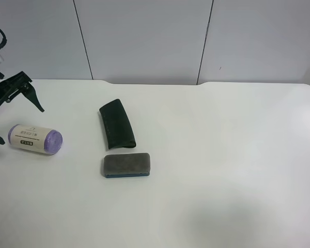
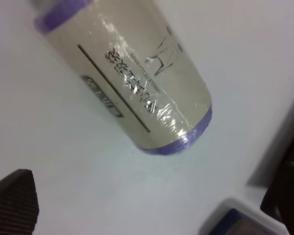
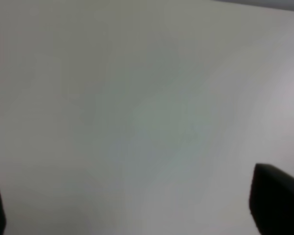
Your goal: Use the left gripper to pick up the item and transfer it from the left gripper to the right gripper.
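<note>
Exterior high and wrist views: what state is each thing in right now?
roll, lying on its side on the table, ungripped.
left gripper, open, empty.
right gripper, open, empty.
pouch, folded, lying flat.
eraser, lying flat, felt side up.

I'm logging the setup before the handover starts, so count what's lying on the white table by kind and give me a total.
Purple-ended roll with cream label: 1
Dark folded pouch: 1
Grey felt eraser with blue base: 1
Total: 3
</note>
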Controlling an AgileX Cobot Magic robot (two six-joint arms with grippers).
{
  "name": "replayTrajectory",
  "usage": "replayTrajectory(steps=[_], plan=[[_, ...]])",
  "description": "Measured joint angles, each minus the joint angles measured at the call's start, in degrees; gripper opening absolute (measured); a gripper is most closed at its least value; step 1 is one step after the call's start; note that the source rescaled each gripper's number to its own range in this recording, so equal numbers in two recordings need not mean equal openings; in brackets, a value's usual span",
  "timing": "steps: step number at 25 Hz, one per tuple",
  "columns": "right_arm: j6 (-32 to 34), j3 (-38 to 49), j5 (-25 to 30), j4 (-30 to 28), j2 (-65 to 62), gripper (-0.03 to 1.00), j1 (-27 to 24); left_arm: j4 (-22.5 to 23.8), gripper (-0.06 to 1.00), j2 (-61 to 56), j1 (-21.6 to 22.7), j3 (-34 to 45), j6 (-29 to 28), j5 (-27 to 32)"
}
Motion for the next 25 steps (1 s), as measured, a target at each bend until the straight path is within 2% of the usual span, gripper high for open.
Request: replayTrajectory(steps=[7,14,25], plan=[[0.0,0.0,0.0,0.0,0.0,1.00,0.0,-2.0,1.00,7.0,0.0,0.0,-5.1,-2.7],[0.0,0.0,0.0,0.0,0.0,1.00,0.0,-2.3,1.00,11.6,0.1,0.0,-9.8,-8.4],[0.0,0.0,0.0,0.0,0.0,1.00,0.0,-0.9,1.00,16.5,0.1,0.0,-17.4,-15.8]])
